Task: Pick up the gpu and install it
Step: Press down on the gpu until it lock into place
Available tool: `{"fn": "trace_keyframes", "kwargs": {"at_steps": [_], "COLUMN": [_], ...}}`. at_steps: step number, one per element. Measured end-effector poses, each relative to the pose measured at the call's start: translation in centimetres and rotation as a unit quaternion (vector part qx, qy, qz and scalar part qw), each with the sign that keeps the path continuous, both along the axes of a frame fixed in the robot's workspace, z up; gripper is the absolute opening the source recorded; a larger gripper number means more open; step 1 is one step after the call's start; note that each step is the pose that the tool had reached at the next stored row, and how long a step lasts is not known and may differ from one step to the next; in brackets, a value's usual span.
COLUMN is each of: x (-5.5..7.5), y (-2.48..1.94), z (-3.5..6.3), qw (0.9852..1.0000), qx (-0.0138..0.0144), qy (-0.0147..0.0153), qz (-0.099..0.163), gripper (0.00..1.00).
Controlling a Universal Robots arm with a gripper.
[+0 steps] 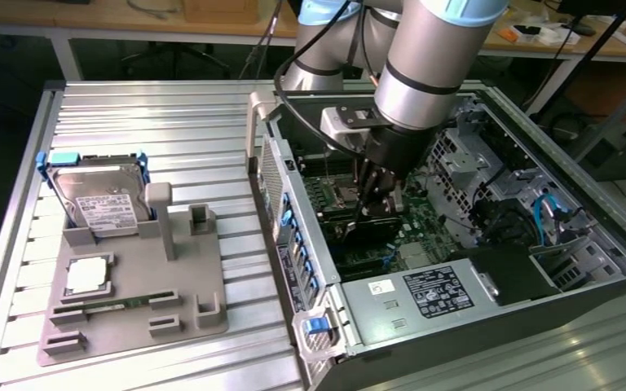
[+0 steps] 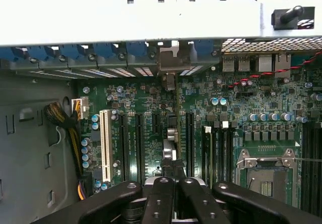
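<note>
My gripper reaches down inside the open computer case, over the green motherboard. It is shut on the gpu, which shows as a dark card just under the fingers. In the wrist view the gpu appears edge-on as a thin strip running from between my black fingers to its silver end bracket at the case's rear wall. The card stands upright among the long black expansion slots. Whether it sits in a slot I cannot tell.
A grey fixture tray at the exterior view's left holds a silver hard drive, a square processor chip and a memory stick. Inside the case are a white slot, a processor socket, blue latches and cable bundles.
</note>
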State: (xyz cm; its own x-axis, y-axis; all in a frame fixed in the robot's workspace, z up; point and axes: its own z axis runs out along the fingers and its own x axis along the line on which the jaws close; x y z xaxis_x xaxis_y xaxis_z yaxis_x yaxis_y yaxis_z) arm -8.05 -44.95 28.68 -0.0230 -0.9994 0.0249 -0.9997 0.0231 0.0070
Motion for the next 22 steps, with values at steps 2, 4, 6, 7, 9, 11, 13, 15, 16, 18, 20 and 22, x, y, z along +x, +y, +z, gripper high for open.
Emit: {"fn": "trace_keyframes", "kwargs": {"at_steps": [2, 4, 6, 7, 9, 11, 13, 15, 16, 18, 20, 22], "x": [-0.1, -0.3, -0.8, -1.2, -1.5, -1.8, -2.1, -2.4, -2.5, -2.5, -2.5, -2.5], "y": [0.0, 0.02, 0.2, 0.39, 0.64, 0.66, 0.67, 0.68, 0.7, 0.7, 0.69, 0.7], "z": [0.01, 0.0, 0.0, -0.01, -0.03, -0.04, -0.07, -0.15, -0.18, -0.17, -0.2, -0.34], "qw": [1.0, 1.0, 1.0, 1.0, 1.0, 1.0, 1.0, 1.0, 1.0, 1.0, 1.0, 1.0], "qx": [-0.0001, 0.0, 0.0, 0.0, 0.0, 0.0001, 0.0002, 0.0003, 0.0002, 0.0001, 0.0001, 0.0006], "qy": [0.0, 0.0, 0.0, 0.0, 0.0, 0.0004, 0.0008, 0.001, 0.0011, 0.0012, 0.0012, 0.0011], "qz": [0.0, 0.0, 0.0, 0.0, 0.0, 0.0, 0.0, 0.0, 0.0, 0.0, 0.0, 0.0], "gripper": [0.11, 0.11, 0.11, 0.11, 0.11, 0.11, 0.11, 0.11, 0.11, 0.11, 0.11, 0.11]}}
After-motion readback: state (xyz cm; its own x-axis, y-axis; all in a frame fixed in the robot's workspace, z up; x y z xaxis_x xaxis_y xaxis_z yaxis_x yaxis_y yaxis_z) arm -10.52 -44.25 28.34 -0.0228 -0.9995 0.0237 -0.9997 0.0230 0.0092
